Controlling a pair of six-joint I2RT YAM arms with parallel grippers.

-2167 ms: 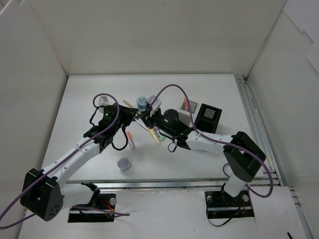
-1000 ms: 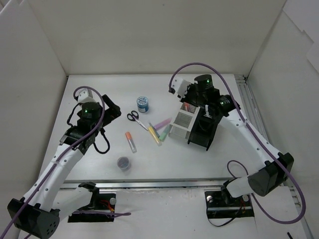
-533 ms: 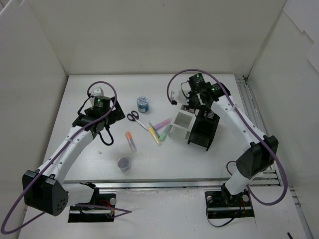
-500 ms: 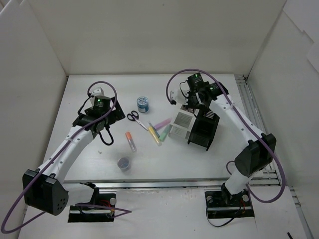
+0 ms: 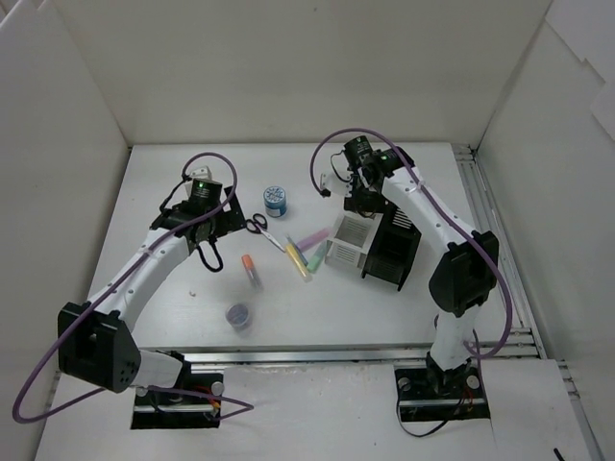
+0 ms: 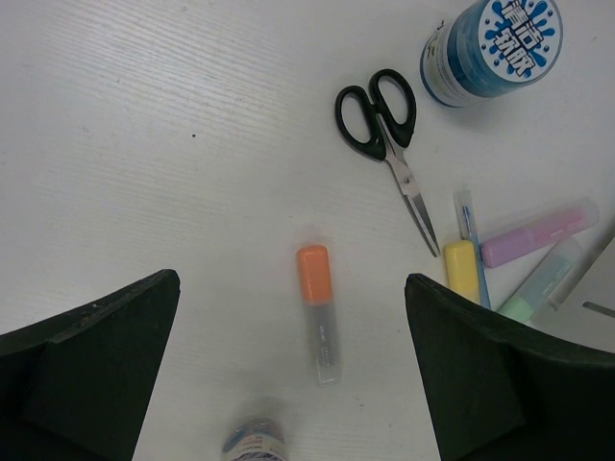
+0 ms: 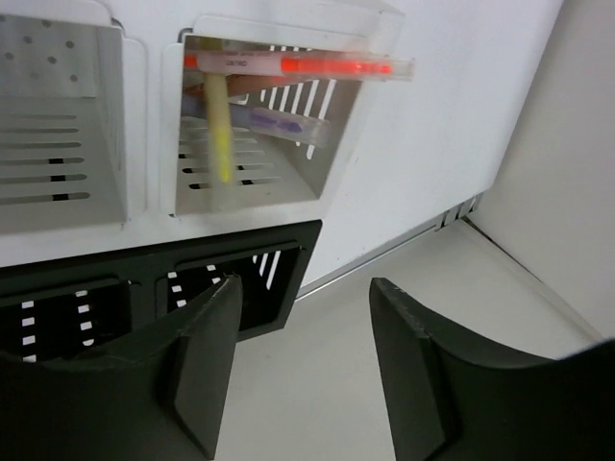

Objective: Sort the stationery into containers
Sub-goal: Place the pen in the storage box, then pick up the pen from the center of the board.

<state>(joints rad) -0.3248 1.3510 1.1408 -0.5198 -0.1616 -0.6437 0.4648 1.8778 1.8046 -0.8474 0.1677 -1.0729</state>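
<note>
On the table lie the black-handled scissors (image 6: 380, 115), an orange-capped pen (image 6: 317, 312), and yellow (image 6: 461, 269), purple (image 6: 533, 233) and green (image 6: 541, 283) pens. The blue tin (image 6: 490, 48) stands beyond them and the purple jar (image 5: 239, 314) nearer. My left gripper (image 6: 290, 280) hovers open above the orange pen. My right gripper (image 7: 306, 288) is open and empty over the white organizer (image 7: 144, 206) and the black holder (image 7: 288, 240). One white compartment holds a blurred yellow pen (image 7: 219, 130) and a purple pen (image 7: 274, 120). A pink pen (image 7: 298, 65) lies across its rim.
The two containers (image 5: 348, 240) stand side by side at the right centre, the black one (image 5: 389, 252) on the right. White walls enclose the table. A metal rail (image 5: 490, 240) runs along its right edge. Both arms' purple cables arc above the table.
My right gripper has opened and shifted right over the white organizer; a yellow pen now sits blurred in a compartment. My left arm has swung left, away from the scissors.
</note>
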